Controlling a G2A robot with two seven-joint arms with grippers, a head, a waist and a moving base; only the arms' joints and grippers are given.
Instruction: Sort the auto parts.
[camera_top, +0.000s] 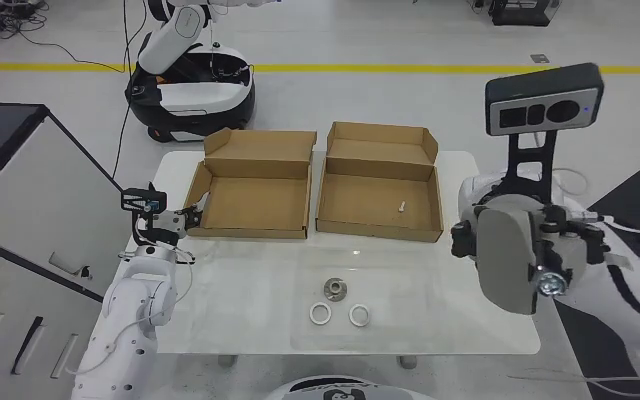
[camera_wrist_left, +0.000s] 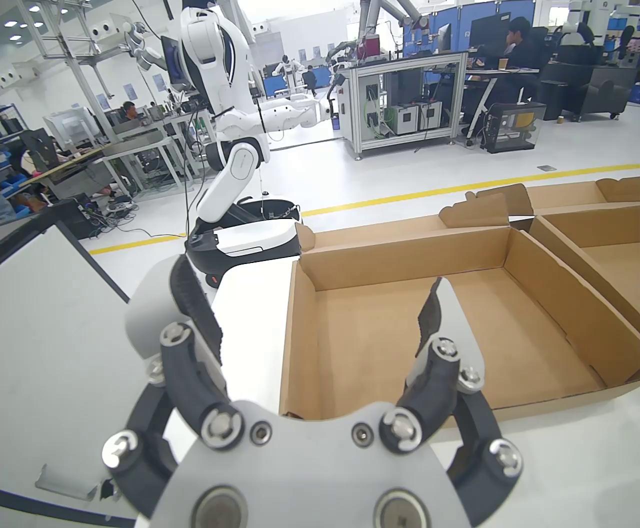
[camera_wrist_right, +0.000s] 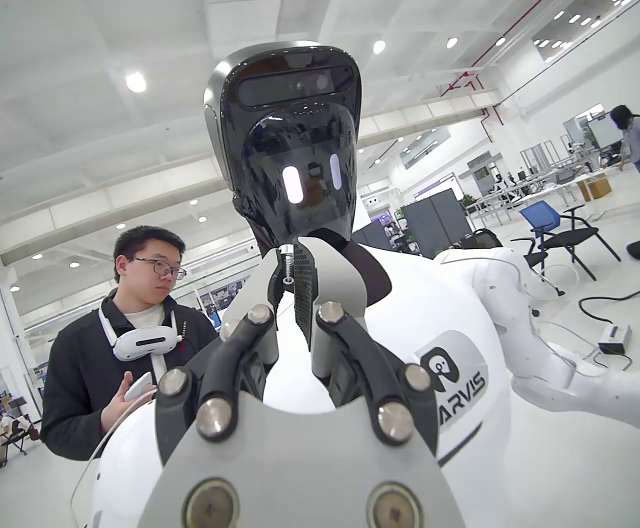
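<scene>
— One white ring (camera_top: 320, 314) and a second white ring (camera_top: 359, 317) are lying side by side at the near edge of the table (camera_top: 250, 300). A grey flanged metal part (camera_top: 333, 290) is sitting just behind them.

— Where are you holding the claws?

— I am holding the left claw (camera_wrist_left: 312, 305) wide open and low, straddling the outer side wall of the left box (camera_wrist_left: 375, 325), one finger over the table and the other over the cardboard floor. Its fingers are gripping nothing.

— And the other one?

— The right claw (camera_wrist_right: 295, 252) is pinching a small metal screw (camera_wrist_right: 286, 267) between closed fingertips. I am holding that arm raised beside the right edge of the table, with the claw pointing up and away from the surface.

— How are the boxes lying?

— Both open cardboard boxes are sitting next to each other on the far half of the table, flaps standing up at the back. From the top camera, the left claw is hovering at the left box's outer edge. The right box (camera_top: 360, 200) is holding one small pale pin (camera_top: 401, 208) near its right wall. The rings and the flanged part are lying well apart from both boxes.
</scene>
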